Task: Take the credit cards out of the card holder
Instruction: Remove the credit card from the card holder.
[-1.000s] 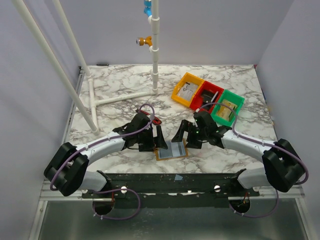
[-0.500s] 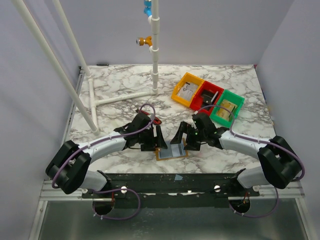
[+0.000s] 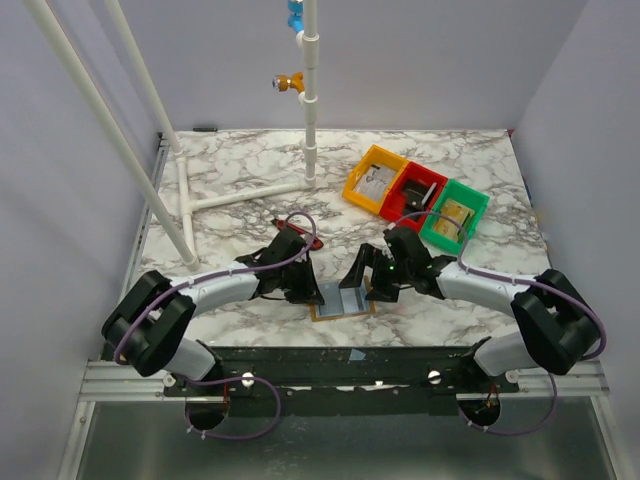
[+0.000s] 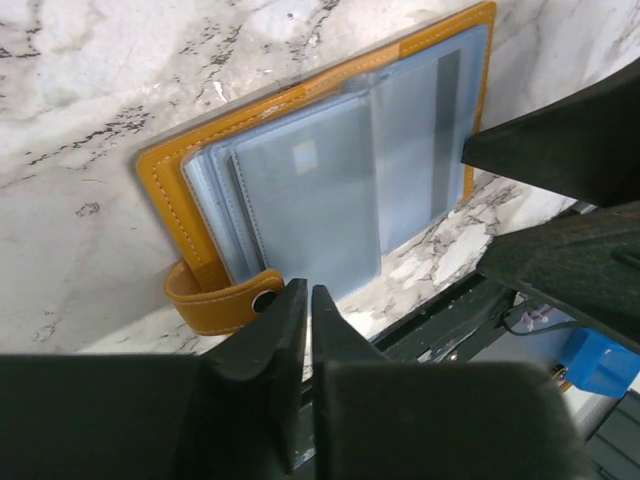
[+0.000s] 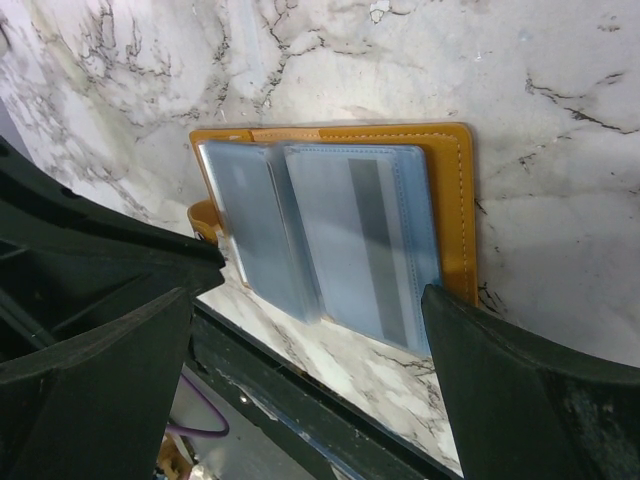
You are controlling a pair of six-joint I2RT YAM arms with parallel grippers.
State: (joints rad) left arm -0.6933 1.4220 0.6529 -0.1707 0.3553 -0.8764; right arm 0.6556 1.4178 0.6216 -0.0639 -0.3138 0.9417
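Card holder (image 3: 343, 303) lies open and flat at the counter's (image 3: 230, 170) near edge, long axis left–right, credit cards (image 5: 365, 240) sleeved face-up. Left hand (image 4: 308, 295) is nearly closed at its snap tab, grip unconfirmed. Right hand (image 5: 307, 290) is wide open, straddling it. Red knife (image 3: 310, 241) lies beyond the left arm, and three bins (image 3: 428, 176) stand well behind.
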